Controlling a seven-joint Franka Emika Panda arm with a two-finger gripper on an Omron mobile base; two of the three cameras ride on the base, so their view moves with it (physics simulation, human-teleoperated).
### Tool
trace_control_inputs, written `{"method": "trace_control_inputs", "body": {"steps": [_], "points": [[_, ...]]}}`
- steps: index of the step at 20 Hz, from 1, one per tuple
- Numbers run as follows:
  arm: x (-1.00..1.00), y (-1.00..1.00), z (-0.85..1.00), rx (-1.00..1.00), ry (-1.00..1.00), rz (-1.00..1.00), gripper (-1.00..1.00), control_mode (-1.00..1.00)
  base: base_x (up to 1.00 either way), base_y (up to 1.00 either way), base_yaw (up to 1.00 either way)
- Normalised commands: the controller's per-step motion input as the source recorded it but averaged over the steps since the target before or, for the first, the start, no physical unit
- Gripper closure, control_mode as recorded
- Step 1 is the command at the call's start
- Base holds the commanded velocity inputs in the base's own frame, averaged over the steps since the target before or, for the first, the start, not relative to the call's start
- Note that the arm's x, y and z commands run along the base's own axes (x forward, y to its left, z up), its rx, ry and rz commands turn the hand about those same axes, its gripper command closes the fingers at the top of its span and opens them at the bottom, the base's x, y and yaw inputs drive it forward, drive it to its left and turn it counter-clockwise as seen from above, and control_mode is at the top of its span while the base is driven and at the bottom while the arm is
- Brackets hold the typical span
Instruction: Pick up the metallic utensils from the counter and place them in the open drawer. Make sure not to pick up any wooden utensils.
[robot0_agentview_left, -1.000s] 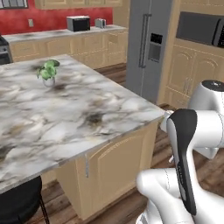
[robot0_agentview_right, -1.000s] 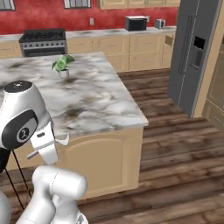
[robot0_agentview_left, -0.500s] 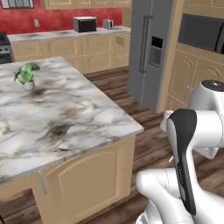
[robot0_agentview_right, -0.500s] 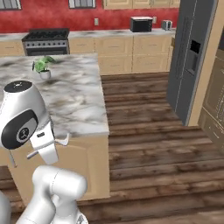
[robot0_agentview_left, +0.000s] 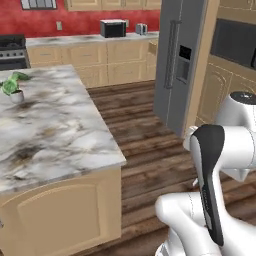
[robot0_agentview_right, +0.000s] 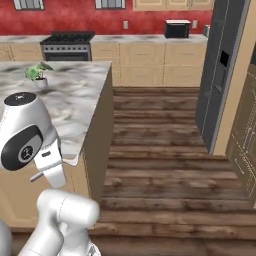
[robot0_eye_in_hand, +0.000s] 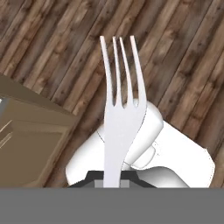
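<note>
The gripper (robot0_eye_in_hand: 113, 181) is clamped on a pale silvery fork (robot0_eye_in_hand: 118, 118), whose handle rises from between the dark fingertips and whose four tines point away from the hand, out over the dark wooden floor (robot0_eye_in_hand: 183, 57) beyond. The hand looks down along the fork at that planking. To the left of the fork in the hand view lies a light-tan wooden corner, cabinet or drawer I cannot tell. In the base views the white arm (robot0_agentview_left: 215, 200) is folded low and close to the base, its elbow bent. Farther off stands the marble counter (robot0_agentview_left: 55, 135) with a small potted plant (robot0_agentview_left: 12, 87) at its far end; past it, the grey refrigerator (robot0_agentview_left: 177, 60) and the red back wall (robot0_agentview_right: 70, 20).
</note>
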Motion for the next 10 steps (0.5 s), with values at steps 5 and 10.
{"method": "trace_control_inputs", "body": {"steps": [5,10], "points": [[0.0,0.0,0.0,0.0,0.0,0.0,1.0,1.0,0.43,-1.0,0.43],[0.0,0.0,0.0,0.0,0.0,0.0,1.0,1.0,0.79,-1.0,0.41]]}}
